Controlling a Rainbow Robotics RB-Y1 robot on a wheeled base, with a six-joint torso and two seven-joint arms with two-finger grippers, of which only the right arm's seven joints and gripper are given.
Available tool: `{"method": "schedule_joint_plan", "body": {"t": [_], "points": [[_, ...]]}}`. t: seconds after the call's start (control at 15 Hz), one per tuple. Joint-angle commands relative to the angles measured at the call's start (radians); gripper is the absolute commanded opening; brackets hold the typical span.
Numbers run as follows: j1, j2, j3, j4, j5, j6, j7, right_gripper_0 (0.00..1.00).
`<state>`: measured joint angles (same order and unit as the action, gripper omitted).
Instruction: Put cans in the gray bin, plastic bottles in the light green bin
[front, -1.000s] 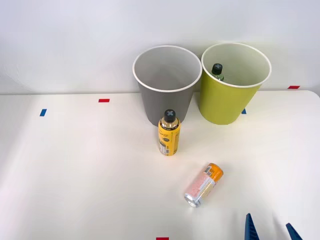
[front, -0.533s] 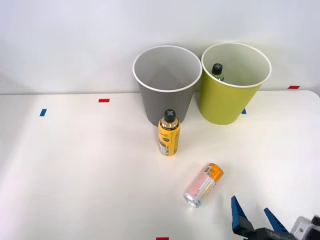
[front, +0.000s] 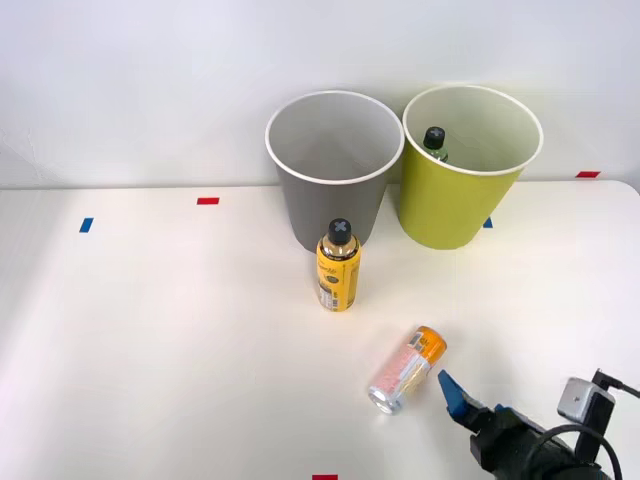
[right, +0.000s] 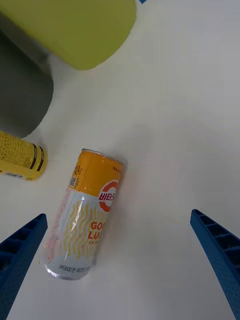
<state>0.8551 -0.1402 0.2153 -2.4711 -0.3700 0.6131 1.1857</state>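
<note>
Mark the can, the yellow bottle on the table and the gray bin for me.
can (front: 406, 369): front view, middle of its label as it lies on its side.
yellow bottle (front: 338, 277): front view, on its yellow label, standing upright.
gray bin (front: 322, 215): front view, outer wall below the white rim.

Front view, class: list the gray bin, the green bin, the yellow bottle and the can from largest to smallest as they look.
1-2. Gray bin and green bin: they look alike, so no ranking.
3-4. Yellow bottle and can: close in length, and the can lies nearer the camera, so unsure.
</note>
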Motion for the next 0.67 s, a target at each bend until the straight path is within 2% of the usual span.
{"method": "schedule_joint_plan", "body": {"t": [0.07, 0.2, 0.33, 0.67], "points": [[-0.082, 0.039, 0.015, -0.135, 0.168, 0.310, -0.291, 1.00], [-0.149, 0.039, 0.024, -0.135, 0.172, 0.390, -0.433, 1.00], [-0.226, 0.033, 0.026, -0.135, 0.174, 0.465, -0.514, 1.00], [-0.390, -0.004, 0.030, -0.134, 0.181, 0.725, -0.511, 1.00]]}}
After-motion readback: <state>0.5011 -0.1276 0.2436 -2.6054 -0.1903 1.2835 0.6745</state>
